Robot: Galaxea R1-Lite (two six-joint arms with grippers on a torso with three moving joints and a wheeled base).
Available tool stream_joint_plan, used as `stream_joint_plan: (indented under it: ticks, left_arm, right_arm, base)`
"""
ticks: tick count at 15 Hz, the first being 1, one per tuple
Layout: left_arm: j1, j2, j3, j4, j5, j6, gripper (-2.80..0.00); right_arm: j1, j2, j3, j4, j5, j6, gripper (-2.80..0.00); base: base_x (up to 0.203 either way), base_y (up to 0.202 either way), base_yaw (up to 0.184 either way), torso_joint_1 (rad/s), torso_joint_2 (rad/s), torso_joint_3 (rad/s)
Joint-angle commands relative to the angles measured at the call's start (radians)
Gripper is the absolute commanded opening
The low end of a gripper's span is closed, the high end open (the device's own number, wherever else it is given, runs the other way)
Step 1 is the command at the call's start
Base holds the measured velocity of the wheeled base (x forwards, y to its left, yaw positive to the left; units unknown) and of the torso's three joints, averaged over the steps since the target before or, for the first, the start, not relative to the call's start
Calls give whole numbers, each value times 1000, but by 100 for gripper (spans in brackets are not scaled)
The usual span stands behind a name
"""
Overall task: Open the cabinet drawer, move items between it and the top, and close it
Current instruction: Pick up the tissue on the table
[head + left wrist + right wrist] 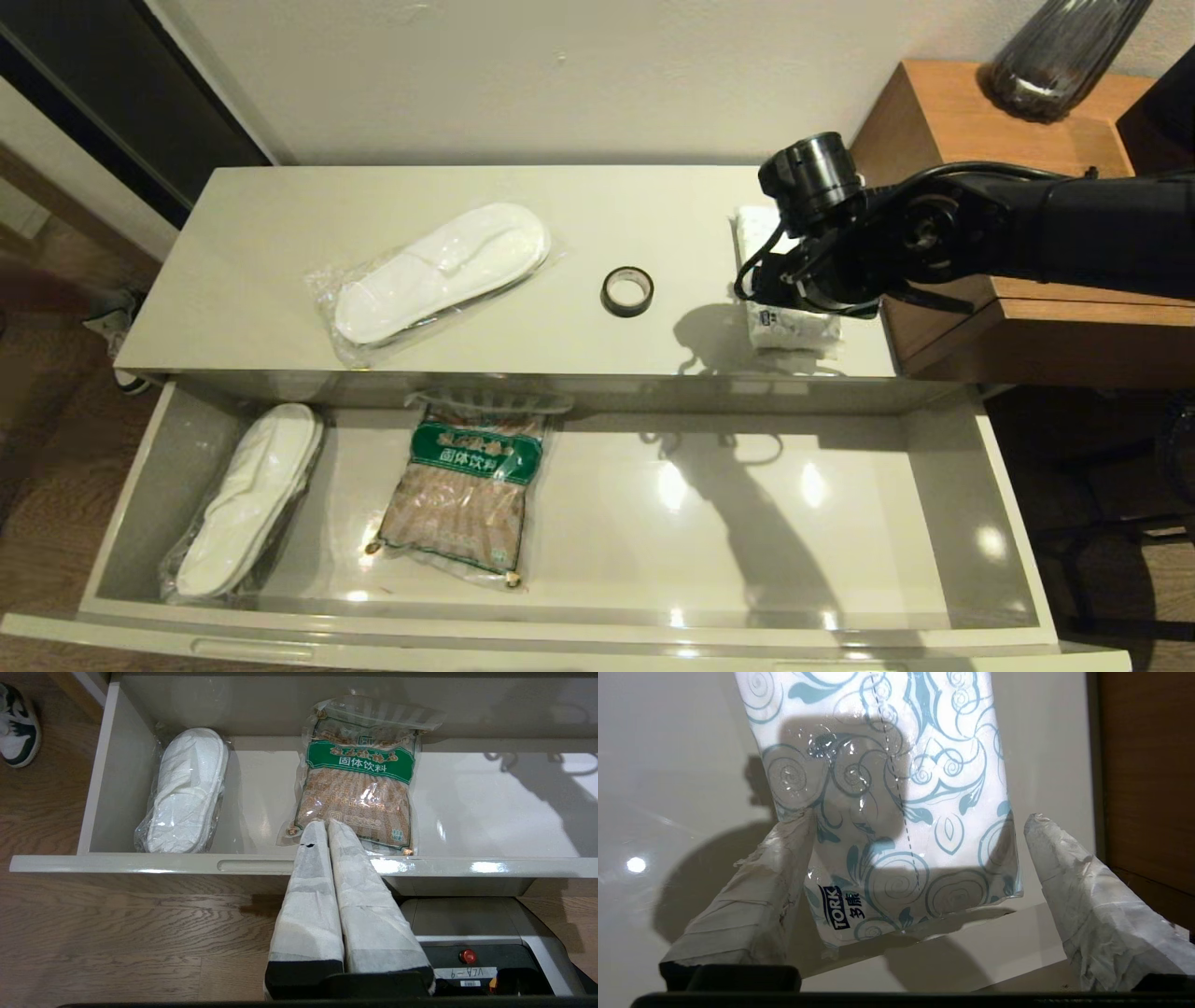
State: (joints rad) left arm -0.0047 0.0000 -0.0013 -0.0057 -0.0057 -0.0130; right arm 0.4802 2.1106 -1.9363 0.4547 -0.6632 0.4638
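Observation:
The cabinet drawer (747,523) stands pulled out below the top (280,233). On the top lie a bagged pair of white slippers (439,271), a black tape roll (627,290) and, at the right end, a white soft packet (794,327) with blue swirls (887,788). My right gripper (919,817) hovers over that packet, open, with one finger at each long side of it. A second bagged pair of slippers (247,495) lies at the drawer's left end (187,788). My left gripper (326,823) is shut on nothing, above the drawer's front rim (140,864); the head view does not show it.
A brown snack bag with a green label (467,485) lies in the drawer beside the slippers (357,793). A taller brown wooden side table (1027,327) with a glass vase (1055,56) stands against the top's right end. A shoe (16,728) sits on the floor.

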Motion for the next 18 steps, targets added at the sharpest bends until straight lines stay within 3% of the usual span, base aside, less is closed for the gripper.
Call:
stream_joint_plan:
  ticks: [1, 9, 10, 15, 18]
  left_arm:
    - [0, 0, 0, 0, 0, -1, -280]
    - [0, 0, 0, 0, 0, -1, -280]
    - [0, 0, 1, 0, 0, -1, -280]
    - [0, 0, 0, 0, 0, -1, -280]
    - [0, 0, 0, 0, 0, -1, -280]
  right_arm:
    - [1, 18, 3, 3, -3, 15, 0]
    - [-10, 109, 14, 2, 8, 54, 0]
    - [-10, 110, 31, 3, 10, 55, -280]
    - [-9, 65, 58, 10, 14, 93, -280]
    - [0, -57, 151, 17, 22, 95, -280]
  base:
    - [0, 0, 0, 0, 0, 0]
    - [0, 0, 0, 0, 0, 0]
    - [0, 0, 0, 0, 0, 0]
    - [0, 0, 0, 0, 0, 0]
    - [0, 0, 0, 0, 0, 0]
